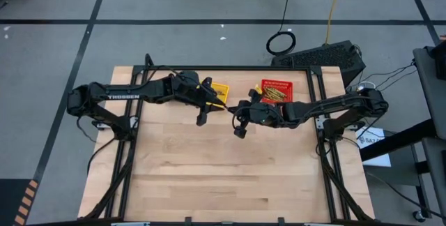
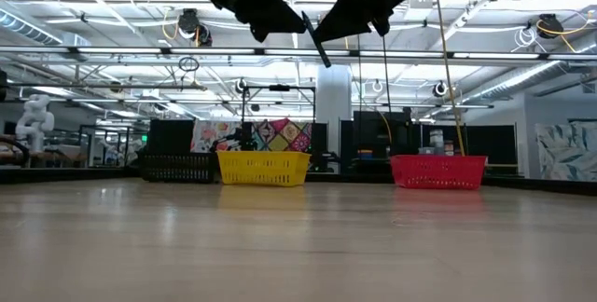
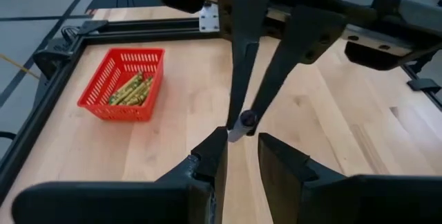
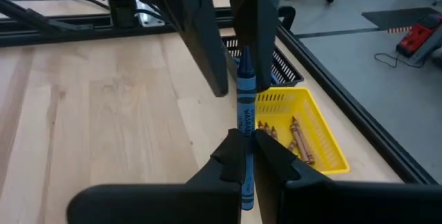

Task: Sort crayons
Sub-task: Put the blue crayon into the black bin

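Both arms raised over the far middle of the desk (image 1: 223, 177), tips meeting. Right pincer (image 4: 246, 156) clamped tight on a blue crayon (image 4: 245, 106), held in mid-air well above the desk. Left pincer (image 3: 242, 156) sits narrowly parted just short of the crayon's end; from here, whether it touches is hard to say. Red basket (image 3: 103, 106) at the far edge holds olive-yellow crayons (image 3: 131, 90). Yellow basket (image 4: 324, 137) beside it holds tan-brown crayons (image 4: 297, 141). Black basket (image 2: 177, 167) beyond the yellow one.
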You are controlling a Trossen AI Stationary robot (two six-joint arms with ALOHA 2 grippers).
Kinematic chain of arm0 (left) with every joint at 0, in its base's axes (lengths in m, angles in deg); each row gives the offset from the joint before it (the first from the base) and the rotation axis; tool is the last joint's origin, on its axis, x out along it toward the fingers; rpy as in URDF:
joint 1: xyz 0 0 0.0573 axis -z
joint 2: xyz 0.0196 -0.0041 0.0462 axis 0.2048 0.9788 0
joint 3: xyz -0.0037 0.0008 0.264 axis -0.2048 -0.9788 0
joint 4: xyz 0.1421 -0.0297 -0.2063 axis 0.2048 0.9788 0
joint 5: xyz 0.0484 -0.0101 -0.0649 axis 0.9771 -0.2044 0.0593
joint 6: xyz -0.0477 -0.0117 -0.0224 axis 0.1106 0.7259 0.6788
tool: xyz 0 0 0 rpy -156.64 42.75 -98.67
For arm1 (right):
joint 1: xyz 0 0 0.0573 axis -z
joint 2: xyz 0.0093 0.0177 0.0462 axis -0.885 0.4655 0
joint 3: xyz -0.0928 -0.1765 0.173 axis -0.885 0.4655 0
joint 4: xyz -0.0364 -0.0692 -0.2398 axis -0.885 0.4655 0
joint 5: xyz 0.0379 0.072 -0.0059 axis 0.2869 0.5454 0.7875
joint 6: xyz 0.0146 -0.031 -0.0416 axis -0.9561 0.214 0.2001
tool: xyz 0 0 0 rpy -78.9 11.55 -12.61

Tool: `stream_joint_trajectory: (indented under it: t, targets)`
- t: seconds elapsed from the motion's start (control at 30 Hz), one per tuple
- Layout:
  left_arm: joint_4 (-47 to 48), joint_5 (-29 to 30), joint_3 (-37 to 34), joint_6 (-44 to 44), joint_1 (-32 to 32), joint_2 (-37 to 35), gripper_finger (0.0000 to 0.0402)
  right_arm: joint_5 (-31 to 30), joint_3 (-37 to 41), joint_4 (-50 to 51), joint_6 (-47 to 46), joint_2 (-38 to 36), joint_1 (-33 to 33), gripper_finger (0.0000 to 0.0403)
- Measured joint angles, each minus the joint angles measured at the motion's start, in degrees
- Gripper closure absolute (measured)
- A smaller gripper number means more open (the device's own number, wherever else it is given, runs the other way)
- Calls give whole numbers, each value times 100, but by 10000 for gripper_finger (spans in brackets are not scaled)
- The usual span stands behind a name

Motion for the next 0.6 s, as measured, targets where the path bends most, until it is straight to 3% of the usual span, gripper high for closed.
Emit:
stream_joint_trajectory:
  t: [0.6]
  targets:
    - [-395, -39, 2, 90, 0, 2, 318, 290, 2, -558, 187, 2, 164, 403]
